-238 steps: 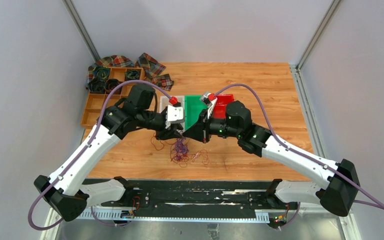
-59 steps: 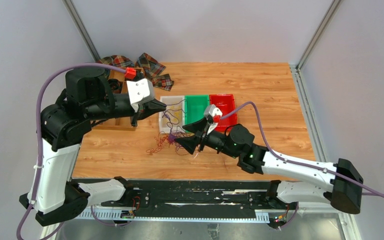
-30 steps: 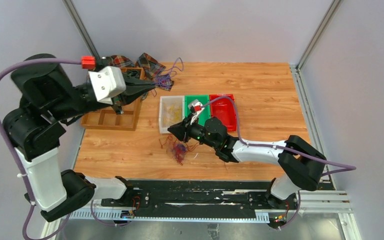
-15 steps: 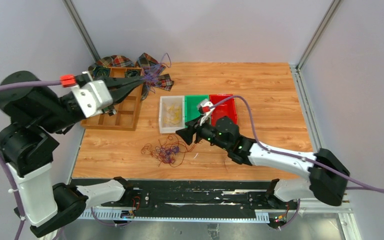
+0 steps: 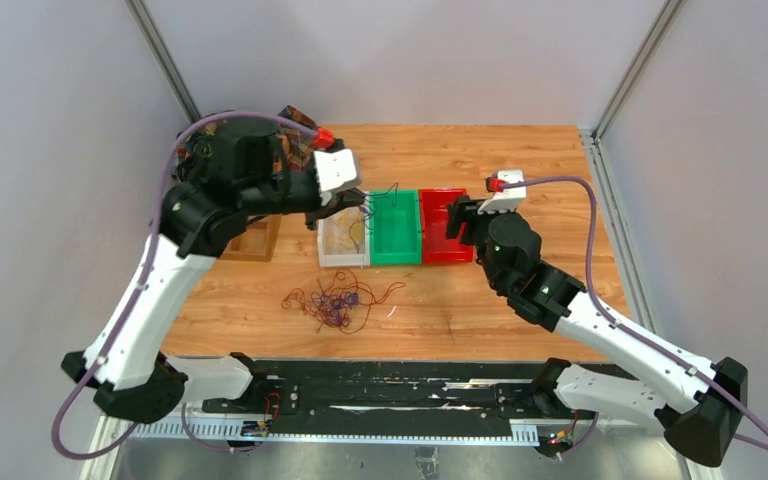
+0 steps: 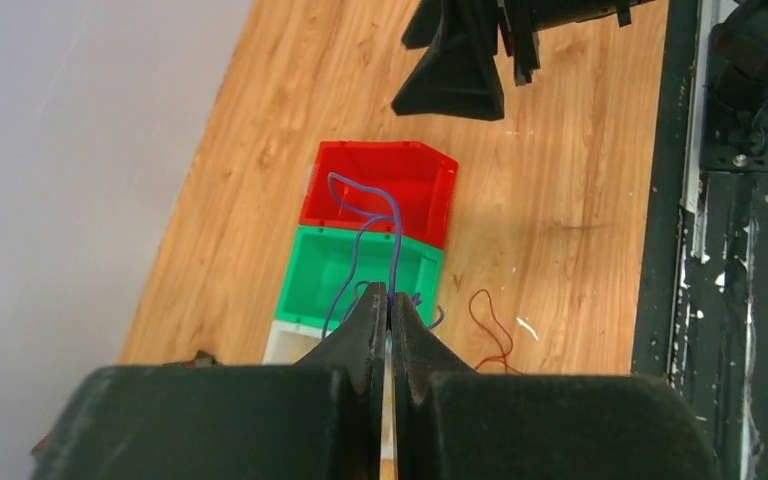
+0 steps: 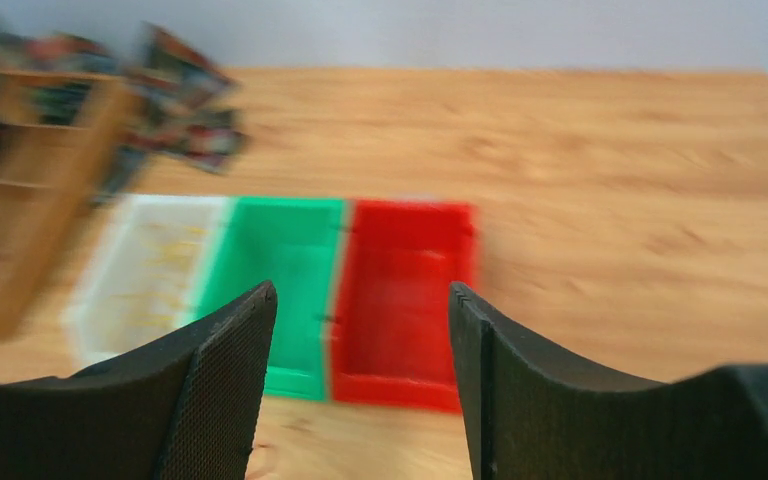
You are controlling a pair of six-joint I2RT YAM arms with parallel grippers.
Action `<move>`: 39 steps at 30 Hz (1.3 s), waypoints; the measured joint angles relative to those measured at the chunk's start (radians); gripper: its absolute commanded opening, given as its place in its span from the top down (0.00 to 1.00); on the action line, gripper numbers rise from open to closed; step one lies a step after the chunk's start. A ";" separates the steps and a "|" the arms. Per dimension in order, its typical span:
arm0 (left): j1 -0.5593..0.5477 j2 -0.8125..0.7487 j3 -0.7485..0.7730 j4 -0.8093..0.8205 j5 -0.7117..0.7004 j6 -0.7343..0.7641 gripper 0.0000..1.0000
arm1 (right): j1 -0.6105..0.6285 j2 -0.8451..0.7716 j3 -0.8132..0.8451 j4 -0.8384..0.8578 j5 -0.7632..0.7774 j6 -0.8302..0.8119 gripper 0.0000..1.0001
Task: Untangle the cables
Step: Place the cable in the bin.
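Observation:
The cables lie as a clump [image 5: 335, 300] of dark red-brown and purple loops on the wood in front of the bins. My left gripper [image 5: 362, 212] hangs over the seam between the white and green bins. Its fingers are shut on one purple cable [image 6: 365, 215], whose loops dangle above the white bin and the green bin. In the left wrist view the tips [image 6: 390, 297] meet with the wire pinched between them. My right gripper [image 7: 360, 290] stands open with nothing in it, over the red bin [image 5: 443, 225].
White bin [image 5: 342, 238], green bin [image 5: 395, 228] and red bin stand in a row mid-table. A wooden compartment tray [image 5: 250, 238] and plaid cloths [image 5: 295, 120] sit at the back left. A loose red-brown wire [image 6: 490, 320] lies near the front edge.
My left arm swung from the back left over to the bins, carrying the purple cable. My right gripper opened and drew back to the right, leaving the clump on the table.

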State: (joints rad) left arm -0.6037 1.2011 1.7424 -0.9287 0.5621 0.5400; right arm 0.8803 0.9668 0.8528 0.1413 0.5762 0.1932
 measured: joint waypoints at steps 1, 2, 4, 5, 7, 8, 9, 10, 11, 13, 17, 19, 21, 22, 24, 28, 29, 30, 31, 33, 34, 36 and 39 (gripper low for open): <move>-0.003 0.026 -0.002 0.011 0.003 0.001 1.00 | -0.027 -0.001 -0.006 -0.044 0.040 0.019 0.36; -0.008 0.052 -0.002 0.024 0.004 0.003 0.99 | -0.056 -0.004 -0.019 -0.084 0.073 0.039 0.36; -0.020 0.119 -0.002 0.063 0.007 0.003 1.00 | -0.112 -0.021 -0.056 -0.161 0.125 0.090 0.36; -0.025 0.152 -0.001 0.083 0.007 0.003 1.00 | -0.134 -0.028 -0.074 -0.191 0.143 0.113 0.36; -0.034 0.219 0.003 0.122 0.007 0.003 1.00 | -0.179 -0.050 -0.117 -0.247 0.173 0.164 0.36; -0.039 0.260 0.011 0.142 0.007 0.003 1.00 | -0.193 -0.058 -0.131 -0.264 0.180 0.180 0.36; -0.040 0.298 0.022 0.160 0.007 0.002 1.00 | -0.205 -0.066 -0.143 -0.279 0.186 0.193 0.36; -0.048 0.333 0.034 0.175 0.007 0.002 1.00 | -0.216 -0.074 -0.158 -0.290 0.189 0.208 0.36; -0.053 0.376 0.051 0.195 0.007 0.000 0.99 | -0.223 -0.080 -0.167 -0.299 0.192 0.219 0.36; -0.061 0.436 0.074 0.229 0.007 -0.006 1.00 | -0.235 -0.090 -0.182 -0.309 0.196 0.239 0.36; -0.074 0.544 0.113 0.303 0.003 -0.024 1.00 | -0.248 -0.105 -0.199 -0.313 0.199 0.263 0.37; -0.082 0.599 0.144 0.330 -0.002 -0.035 1.00 | -0.259 -0.106 -0.206 -0.312 0.200 0.268 0.37; -0.089 0.648 0.174 0.360 -0.006 -0.048 1.00 | -0.265 -0.106 -0.215 -0.312 0.200 0.272 0.38; -0.093 0.667 0.184 0.376 -0.008 -0.054 1.00 | -0.265 -0.106 -0.219 -0.311 0.199 0.274 0.38; -0.097 0.699 0.192 0.417 -0.016 -0.068 1.00 | -0.266 -0.106 -0.227 -0.311 0.195 0.277 0.39; -0.100 0.746 0.192 0.485 -0.044 -0.092 1.00 | -0.276 -0.106 -0.245 -0.309 0.190 0.282 0.40; -0.100 0.752 0.191 0.493 -0.053 -0.096 1.00 | -0.278 -0.107 -0.250 -0.308 0.190 0.282 0.40; -0.100 0.760 0.185 0.506 -0.066 -0.100 1.00 | -0.279 -0.109 -0.254 -0.308 0.190 0.282 0.40; -0.100 0.762 0.176 0.516 -0.078 -0.103 1.00 | -0.280 -0.113 -0.258 -0.308 0.190 0.282 0.40; -0.100 0.763 0.148 0.531 -0.105 -0.103 1.00 | -0.281 -0.127 -0.264 -0.308 0.190 0.282 0.40; -0.100 0.763 0.136 0.535 -0.116 -0.103 1.00 | -0.282 -0.134 -0.264 -0.307 0.190 0.282 0.40; -0.100 0.763 0.100 0.542 -0.145 -0.103 0.99 | -0.287 -0.146 -0.264 -0.306 0.189 0.282 0.41; -0.100 0.763 0.049 0.537 -0.171 -0.103 0.99 | -0.289 -0.156 -0.264 -0.304 0.183 0.282 0.41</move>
State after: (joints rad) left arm -0.7040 1.9636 1.7916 -0.3920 0.3916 0.4366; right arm 0.5915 0.8104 0.5884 -0.1627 0.7597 0.4751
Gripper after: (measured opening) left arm 0.018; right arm 0.594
